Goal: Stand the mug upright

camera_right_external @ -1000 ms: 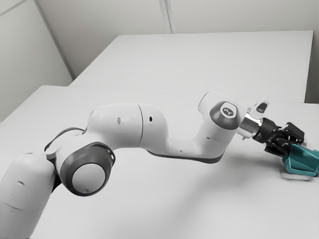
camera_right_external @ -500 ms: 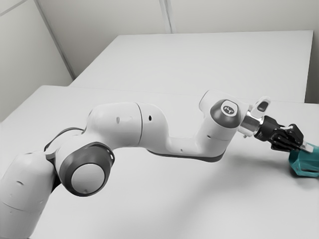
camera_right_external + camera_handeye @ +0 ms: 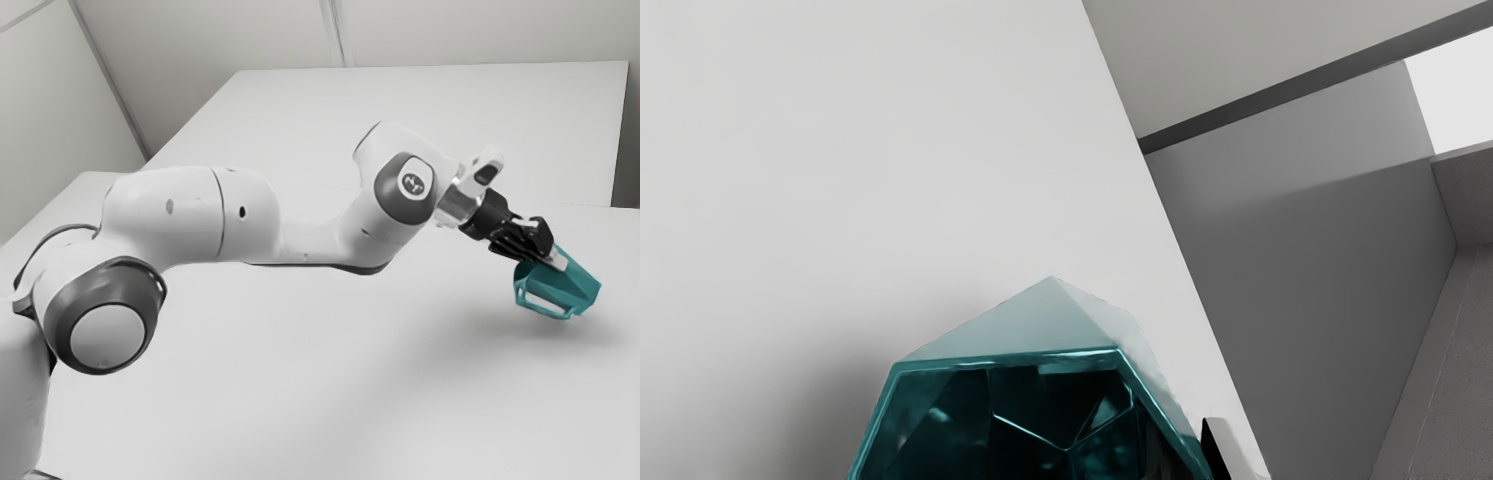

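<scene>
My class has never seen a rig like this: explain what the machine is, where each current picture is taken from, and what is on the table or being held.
The machine is a jointed white robot arm ending in a black two-finger gripper. The exterior view looks from the arm's side; the wrist view comes from a camera on its hand, looking into the mug's open mouth. The gripper pinches the wall of a teal, faceted mug, holding it tilted above the pale table, where its shadow falls.

Mug [image 3: 578,292] at gripper [image 3: 556,262] tips, above near table [image 3: 300,400], exterior view's right. Far table [image 3: 400,120] behind that, wall [image 3: 460,30] behind both.
</scene>
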You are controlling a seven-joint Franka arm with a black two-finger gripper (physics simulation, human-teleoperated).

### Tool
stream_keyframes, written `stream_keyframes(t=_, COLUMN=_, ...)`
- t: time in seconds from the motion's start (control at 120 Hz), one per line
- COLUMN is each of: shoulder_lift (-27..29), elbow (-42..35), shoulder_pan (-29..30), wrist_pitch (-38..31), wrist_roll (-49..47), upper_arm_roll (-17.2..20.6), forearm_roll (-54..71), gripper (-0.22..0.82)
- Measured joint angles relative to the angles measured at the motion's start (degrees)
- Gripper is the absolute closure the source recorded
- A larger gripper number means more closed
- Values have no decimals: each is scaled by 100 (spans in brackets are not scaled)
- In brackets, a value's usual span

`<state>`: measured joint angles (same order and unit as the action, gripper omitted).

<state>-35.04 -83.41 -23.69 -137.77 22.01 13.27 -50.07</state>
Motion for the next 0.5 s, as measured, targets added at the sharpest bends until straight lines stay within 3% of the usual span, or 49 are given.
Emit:
stream_keyframes(t=0.15, shoulder_lift=846, elbow=-780, shoulder_pan=311, wrist_pitch=170, wrist_roll=-498, upper_arm_roll=-74, forearm_roll=1747, gripper=78)
stream_keyframes(t=0.317, shoulder_lift=1412, elbow=-944, shoulder_pan=617, wrist_pitch=860, wrist_roll=-1243, upper_arm_roll=-132, forearm_roll=3897, gripper=78)
stream_keyframes(t=0.5, shoulder_lift=2081, elbow=-1461, shoulder_pan=1059, wrist_pitch=1424, wrist_roll=-1850, upper_arm_roll=-155, forearm_roll=5044, gripper=78)
